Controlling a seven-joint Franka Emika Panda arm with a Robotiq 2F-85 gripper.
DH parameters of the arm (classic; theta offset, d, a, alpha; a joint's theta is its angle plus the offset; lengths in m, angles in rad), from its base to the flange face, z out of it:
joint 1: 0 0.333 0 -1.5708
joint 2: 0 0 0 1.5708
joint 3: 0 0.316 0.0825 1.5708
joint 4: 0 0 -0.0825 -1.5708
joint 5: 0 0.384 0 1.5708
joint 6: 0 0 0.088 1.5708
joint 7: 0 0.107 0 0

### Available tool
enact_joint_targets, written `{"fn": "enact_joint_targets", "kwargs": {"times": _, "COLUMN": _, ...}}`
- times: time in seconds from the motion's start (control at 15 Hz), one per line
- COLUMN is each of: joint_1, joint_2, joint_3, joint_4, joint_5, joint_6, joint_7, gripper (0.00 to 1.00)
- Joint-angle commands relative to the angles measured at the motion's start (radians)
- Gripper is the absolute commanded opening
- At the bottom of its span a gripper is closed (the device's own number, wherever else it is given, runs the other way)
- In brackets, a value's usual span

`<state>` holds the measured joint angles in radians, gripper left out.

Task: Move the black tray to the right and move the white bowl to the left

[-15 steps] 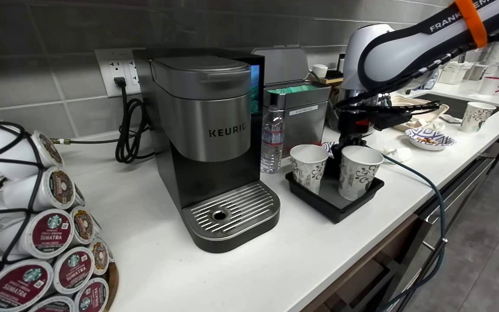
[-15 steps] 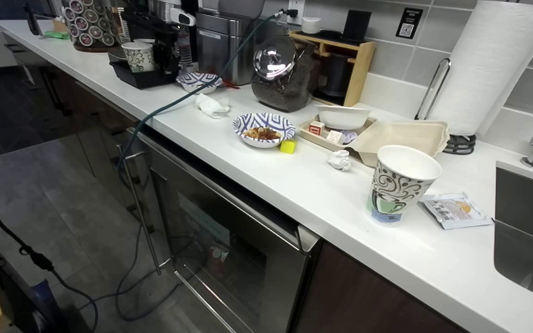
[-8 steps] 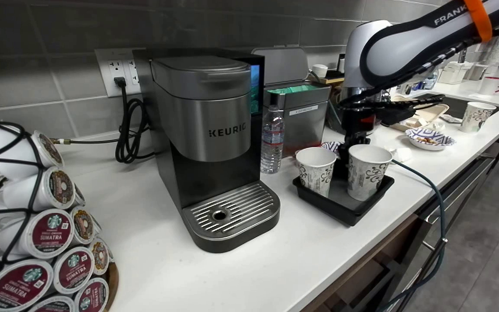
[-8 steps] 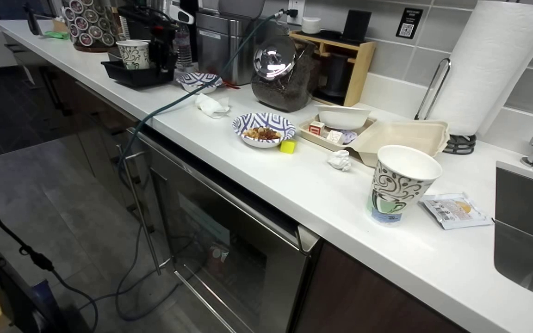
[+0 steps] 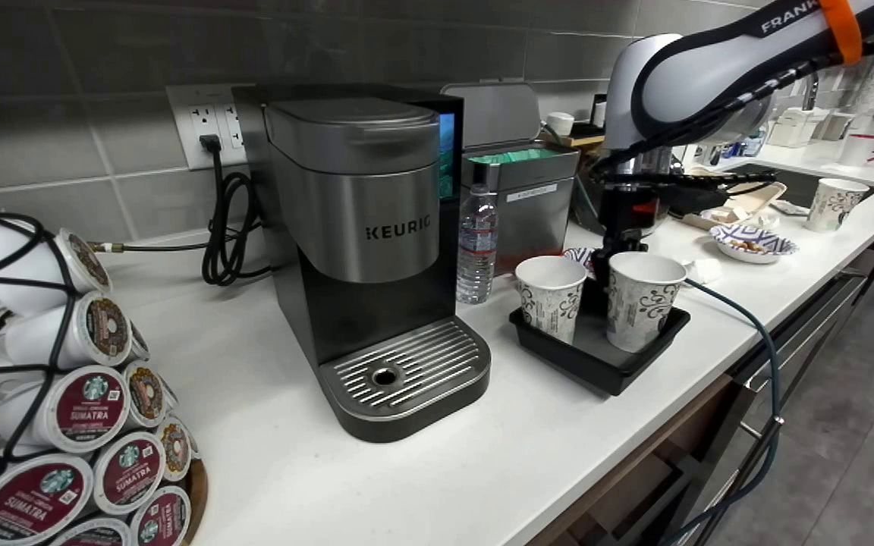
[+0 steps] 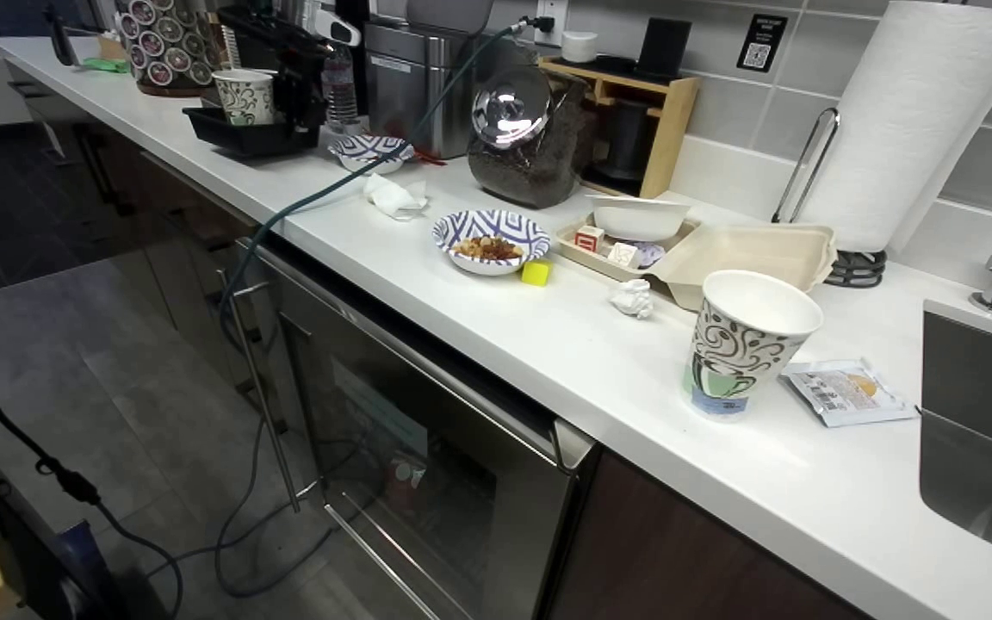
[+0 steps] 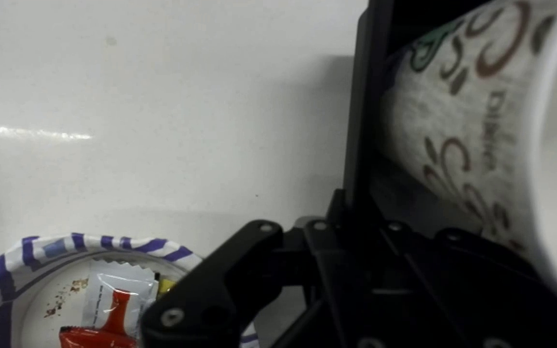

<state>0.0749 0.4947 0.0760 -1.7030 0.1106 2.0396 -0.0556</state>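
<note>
A black robot gripper point(image 7: 352, 203) points down at the edge of a small square black tray point(image 5: 593, 350), its jaws closed on the tray's thin wall. Two scroll-patterned paper cups point(image 5: 551, 303) stand in the tray, which in an exterior view lies between three and four o'clock from a Keurig coffee maker point(image 5: 361, 227). Whether its underside touches the white countertop point(image 5: 407, 485) cannot be told. In an exterior view, a blue-patterned white paper bowl point(image 6: 362, 148) sits near the tray at three o'clock; it holds a red wrapper point(image 7: 92, 338) and is probably the bowl to move. A similar bowl point(image 6: 487, 226) with food point(image 6: 487, 249), farther off at four o'clock, could be meant instead.

The step in hand looks like shifting the tray right. Pinched at one side only, it may sag or twist under the cups, so low, slow, level travel without turning the wrist should serve best. If right means toward the nearer bowl, steer around it, not against it. Let the tray settle flat before the jaws part. Then the bowl can follow, toward the left.
</note>
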Motion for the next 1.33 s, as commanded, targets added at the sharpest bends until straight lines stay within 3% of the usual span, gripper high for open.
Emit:
{"fn": "enact_joint_targets", "kwargs": {"times": 0.0, "joint_1": -0.029, "joint_2": -0.007, "joint_3": 0.024, "joint_4": 0.008, "joint_5": 0.059, "joint_6": -0.033, "joint_7": -0.030, "gripper": 0.02}}
{"fn": "enact_joint_targets", "kwargs": {"times": 1.27, "joint_1": -0.089, "joint_2": -0.110, "joint_3": 0.007, "joint_4": -0.020, "joint_5": 0.099, "joint_6": -0.008, "joint_7": -0.074, "gripper": 0.02}}
